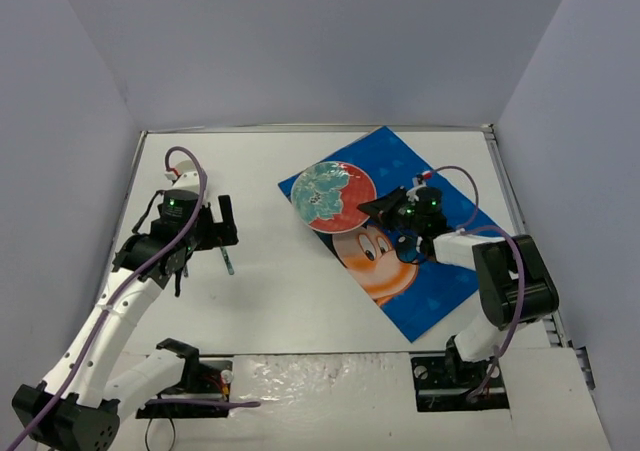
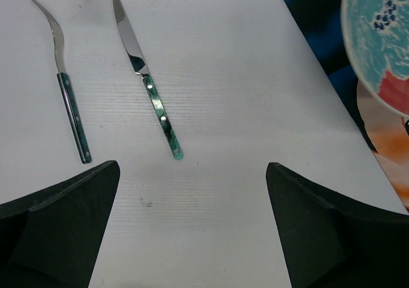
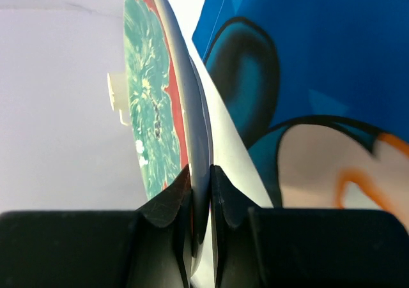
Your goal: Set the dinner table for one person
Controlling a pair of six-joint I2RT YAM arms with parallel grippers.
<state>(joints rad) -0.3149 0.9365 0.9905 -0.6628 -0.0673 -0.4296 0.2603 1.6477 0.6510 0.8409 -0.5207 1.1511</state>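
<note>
The white dinner table carries a blue cartoon-mouse placemat on its right half. My right gripper is shut on the rim of a teal-and-red plate over the placemat's far left corner. In the right wrist view the fingers pinch the plate edge-on above the placemat. My left gripper is open and empty well above the bare table. A green-handled knife and a green-handled fork lie side by side ahead of it.
Pale lavender walls close in the table on three sides. The plate's edge and the placemat's corner show at the right of the left wrist view. Both arm bases stand at the near edge.
</note>
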